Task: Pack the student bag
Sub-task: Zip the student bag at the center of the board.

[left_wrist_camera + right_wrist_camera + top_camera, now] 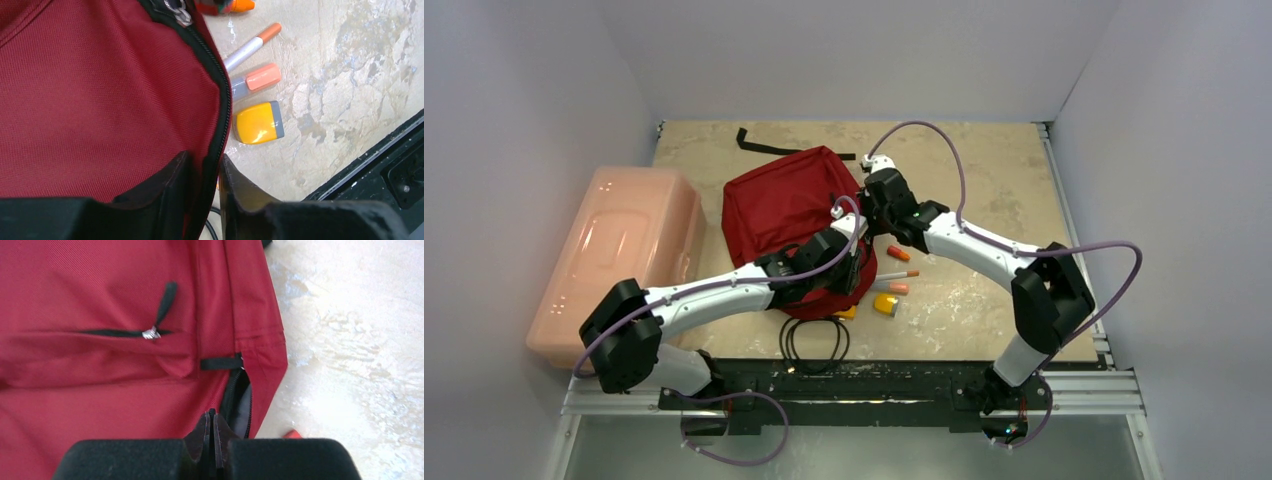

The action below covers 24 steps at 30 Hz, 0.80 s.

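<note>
The student bag, dark red with black zippers, lies in the middle of the table. My left gripper is at its near right edge; in the left wrist view the left gripper is closing on the bag's black zipper edge, one finger on each side. My right gripper is at the bag's far right side. In the right wrist view the right gripper is shut over the bag, beside a partly open zipper.
Loose items lie right of the bag: an orange-capped marker, a pink-capped highlighter, a yellow block and an orange piece. A pale pink plastic box stands at the left. A black cable loop lies at the near edge.
</note>
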Each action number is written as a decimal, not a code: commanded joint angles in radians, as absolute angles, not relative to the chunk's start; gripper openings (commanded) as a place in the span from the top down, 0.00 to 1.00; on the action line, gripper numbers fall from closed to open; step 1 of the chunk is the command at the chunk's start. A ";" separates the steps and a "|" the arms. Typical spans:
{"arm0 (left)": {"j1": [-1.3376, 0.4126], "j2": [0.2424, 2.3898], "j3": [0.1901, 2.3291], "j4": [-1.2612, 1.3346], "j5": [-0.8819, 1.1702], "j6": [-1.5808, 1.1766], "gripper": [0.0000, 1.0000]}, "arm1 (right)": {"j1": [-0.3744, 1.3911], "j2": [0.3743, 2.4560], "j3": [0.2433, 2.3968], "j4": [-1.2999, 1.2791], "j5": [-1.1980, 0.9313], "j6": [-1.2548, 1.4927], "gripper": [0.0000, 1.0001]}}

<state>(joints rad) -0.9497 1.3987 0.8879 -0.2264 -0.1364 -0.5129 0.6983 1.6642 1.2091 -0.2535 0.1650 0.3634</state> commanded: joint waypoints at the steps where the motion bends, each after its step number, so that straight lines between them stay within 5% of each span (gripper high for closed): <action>1: -0.955 1.409 0.882 -0.214 -0.121 -0.508 0.80 | 0.683 1.619 1.193 -0.072 0.172 0.486 1.00; 6: -0.954 1.389 0.851 -0.184 -0.099 -0.498 1.00 | 0.654 1.718 1.238 0.050 0.201 0.522 1.00; 24: -1.033 1.266 0.713 -0.074 -0.016 -0.444 1.00 | 0.468 1.906 1.383 0.204 0.248 0.418 1.00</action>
<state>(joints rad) -0.9714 1.3327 0.7639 -0.0547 -0.1585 -0.4477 0.5323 1.9236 1.3148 0.0082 0.1638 0.4927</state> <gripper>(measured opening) 0.035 0.010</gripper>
